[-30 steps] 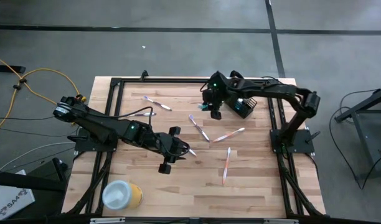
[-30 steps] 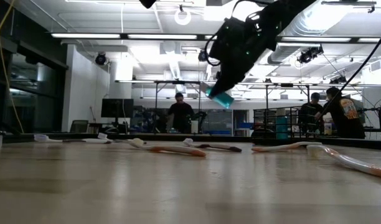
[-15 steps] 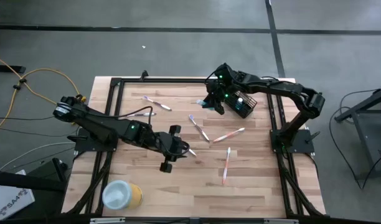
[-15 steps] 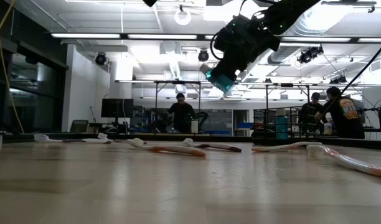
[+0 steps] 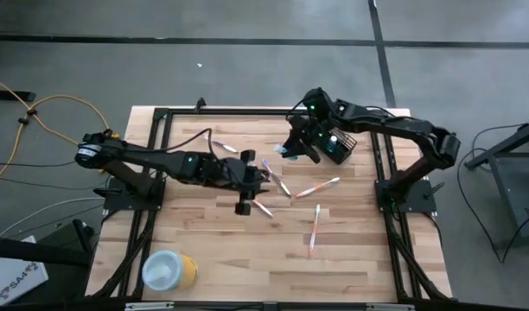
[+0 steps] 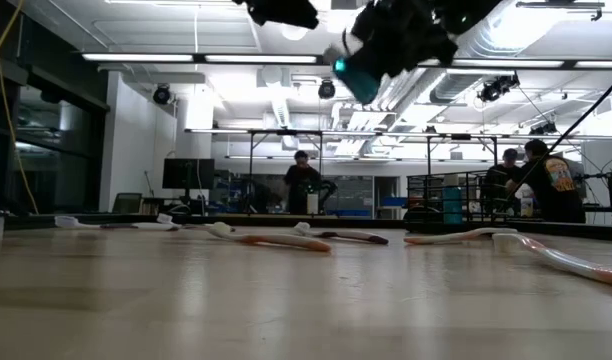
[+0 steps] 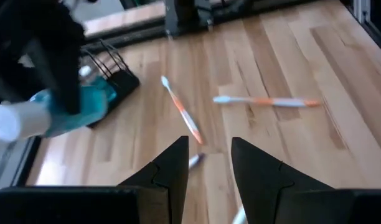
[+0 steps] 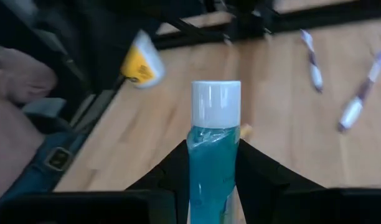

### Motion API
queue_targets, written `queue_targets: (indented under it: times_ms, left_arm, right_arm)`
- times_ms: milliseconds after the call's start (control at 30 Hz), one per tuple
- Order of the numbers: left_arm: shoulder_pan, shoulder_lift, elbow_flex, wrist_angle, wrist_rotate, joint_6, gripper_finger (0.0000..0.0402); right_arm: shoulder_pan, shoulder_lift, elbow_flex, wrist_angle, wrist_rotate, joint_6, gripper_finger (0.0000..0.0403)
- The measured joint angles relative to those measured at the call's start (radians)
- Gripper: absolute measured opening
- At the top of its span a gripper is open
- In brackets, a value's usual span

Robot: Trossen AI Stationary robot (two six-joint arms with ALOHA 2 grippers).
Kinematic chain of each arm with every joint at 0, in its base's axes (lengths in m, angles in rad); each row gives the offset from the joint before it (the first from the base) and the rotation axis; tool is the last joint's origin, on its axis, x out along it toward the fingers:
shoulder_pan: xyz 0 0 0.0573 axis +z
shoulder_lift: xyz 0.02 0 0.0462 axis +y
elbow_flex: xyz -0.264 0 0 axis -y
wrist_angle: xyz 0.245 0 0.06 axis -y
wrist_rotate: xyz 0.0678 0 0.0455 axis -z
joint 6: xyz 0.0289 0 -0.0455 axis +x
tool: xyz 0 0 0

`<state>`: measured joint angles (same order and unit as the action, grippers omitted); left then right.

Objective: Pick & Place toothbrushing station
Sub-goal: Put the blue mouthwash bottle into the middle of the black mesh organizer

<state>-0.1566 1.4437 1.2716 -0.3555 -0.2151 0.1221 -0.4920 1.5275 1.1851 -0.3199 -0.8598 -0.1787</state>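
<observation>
The right tool [image 8: 213, 163] is clamped on a translucent blue tube with a white cap [image 8: 213, 155], holding it in the air just beside the small black wire-mesh holder [image 5: 340, 144] at the far right of the wooden counter [image 5: 351, 250]. The left tool [image 7: 209, 163] hovers mid-counter, fingers slightly apart and empty, over scattered thin pale toothbrushes [image 5: 316, 187].
</observation>
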Motion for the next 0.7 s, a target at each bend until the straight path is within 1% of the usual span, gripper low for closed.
queue_targets:
  times_ms: [267,467,700]
  left_arm:
    - [0.006,0.0,0.0,0.15,0.0,0.092,0.0115]
    - [0.006,0.0,0.0,0.22,0.0,0.118,0.0115]
    - [0.006,-0.026,0.0,0.263,-0.001,0.144,0.0115]
  right_arm:
    - [0.057,-0.139,0.0,0.011,-0.004,0.0,0.0093]
    - [0.095,-0.227,0.0,0.002,0.056,0.0,0.0093]
    - [0.161,-0.243,0.0,-0.035,0.102,0.0,0.0093]
